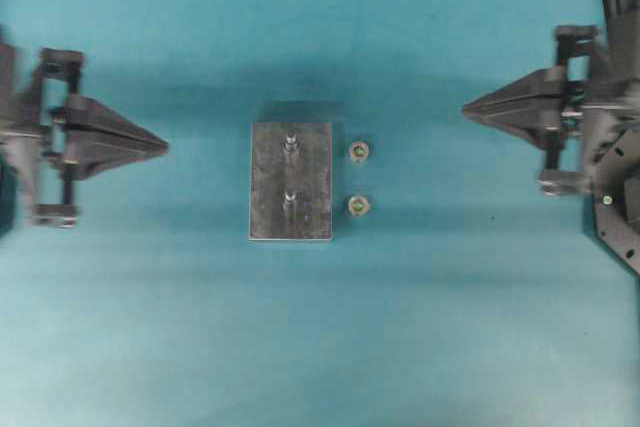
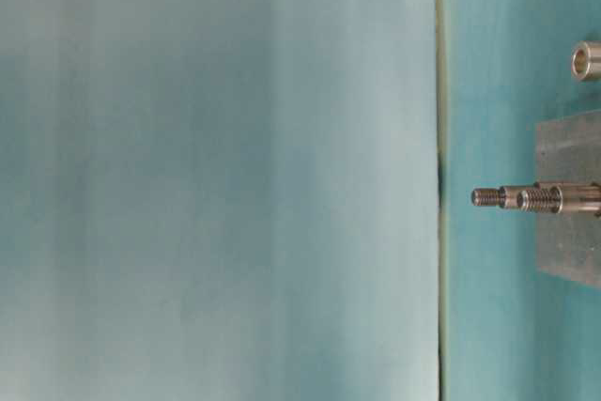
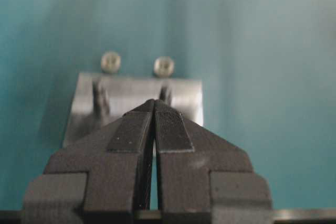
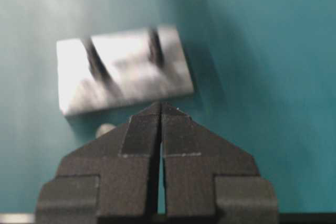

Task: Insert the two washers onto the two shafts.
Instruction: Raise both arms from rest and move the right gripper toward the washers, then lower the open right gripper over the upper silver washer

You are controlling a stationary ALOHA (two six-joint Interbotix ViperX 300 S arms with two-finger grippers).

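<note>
Here both arms reach level toward the middle: left gripper (image 1: 160,147) and right gripper (image 1: 470,107) pinched together, empty. Ahead of the right's tips, two washers (image 1: 359,152), then the block (image 1: 290,197) with its shafts (image 1: 290,143).

Even, fairly bright light; soft shadows darken the teal tabletop (image 1: 420,327) around the grey rectangular metal block (image 1: 268,192). In the right wrist view that block is smeared, glaring white.
</note>
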